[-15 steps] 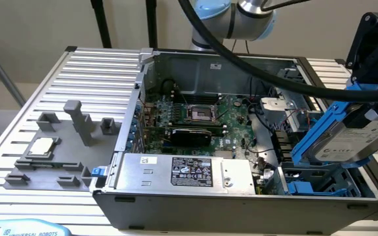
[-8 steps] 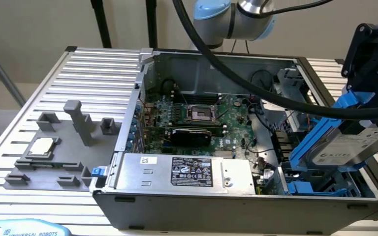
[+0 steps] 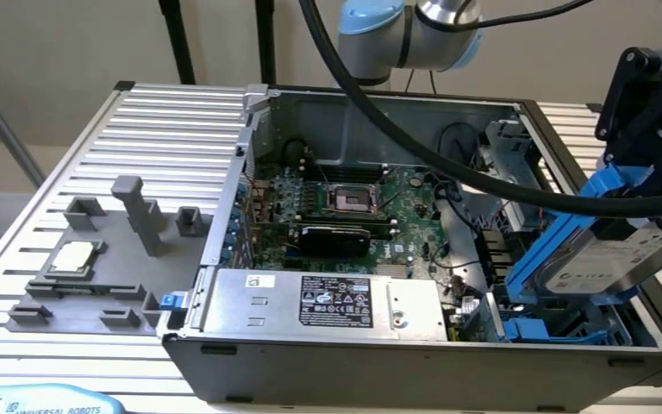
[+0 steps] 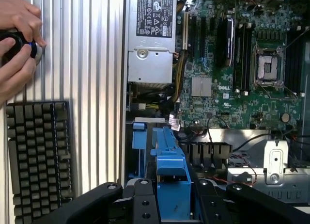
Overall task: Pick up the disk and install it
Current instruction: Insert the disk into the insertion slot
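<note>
Claw [image 4: 172, 200] is pinching the disk [image 3: 609, 257] by its blue carrier, black fingers [image 4: 144, 200] pressing in on either side. The disk is hanging tilted over the drive bay at the exterior view's right end of the open computer case [image 3: 308, 362]; the claw and a black cable [image 3: 446, 164] are hiding its upper part. Its white label is showing print too small to read. The power supply [image 3: 325, 304] is carrying a black label, text illegible. "UNIVERSAL ROBOTS" is showing on a pale blue object [image 3: 38, 404] that the frame edge is cutting off. The motherboard [image 4: 232, 73] is showing what looks like "DELL". On the counter [image 4: 104, 88] a keyboard [image 4: 41, 153] is lying near a person's hands [image 4: 17, 64], which are gripping something small and black — hard to identify.
</note>
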### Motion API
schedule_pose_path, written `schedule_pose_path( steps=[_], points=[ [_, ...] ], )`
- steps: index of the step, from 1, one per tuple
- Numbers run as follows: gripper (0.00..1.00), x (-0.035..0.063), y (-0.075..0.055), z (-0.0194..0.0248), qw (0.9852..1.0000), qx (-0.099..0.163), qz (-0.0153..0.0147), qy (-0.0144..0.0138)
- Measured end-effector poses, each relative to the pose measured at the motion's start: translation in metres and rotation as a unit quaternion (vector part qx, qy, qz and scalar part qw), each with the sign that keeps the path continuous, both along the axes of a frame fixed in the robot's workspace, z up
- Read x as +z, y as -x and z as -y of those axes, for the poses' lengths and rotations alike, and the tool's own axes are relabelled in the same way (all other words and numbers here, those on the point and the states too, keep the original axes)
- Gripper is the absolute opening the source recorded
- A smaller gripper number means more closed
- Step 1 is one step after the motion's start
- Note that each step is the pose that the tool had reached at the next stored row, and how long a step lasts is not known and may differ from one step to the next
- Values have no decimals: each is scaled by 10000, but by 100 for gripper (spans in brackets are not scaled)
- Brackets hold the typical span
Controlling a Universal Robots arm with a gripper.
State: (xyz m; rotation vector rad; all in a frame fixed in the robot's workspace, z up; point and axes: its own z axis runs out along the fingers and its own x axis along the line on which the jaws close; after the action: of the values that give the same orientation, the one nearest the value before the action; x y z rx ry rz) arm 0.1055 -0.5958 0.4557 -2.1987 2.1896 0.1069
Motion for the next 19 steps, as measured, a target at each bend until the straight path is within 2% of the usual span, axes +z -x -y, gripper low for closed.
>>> schedule_pose_path(
  steps=[8, 19],
  points=[
    [33, -66, 0, 0, 10000, -4, 0, 76],
    [33, -112, 9, -12, 10000, -4, 0, 97]
  ],
)
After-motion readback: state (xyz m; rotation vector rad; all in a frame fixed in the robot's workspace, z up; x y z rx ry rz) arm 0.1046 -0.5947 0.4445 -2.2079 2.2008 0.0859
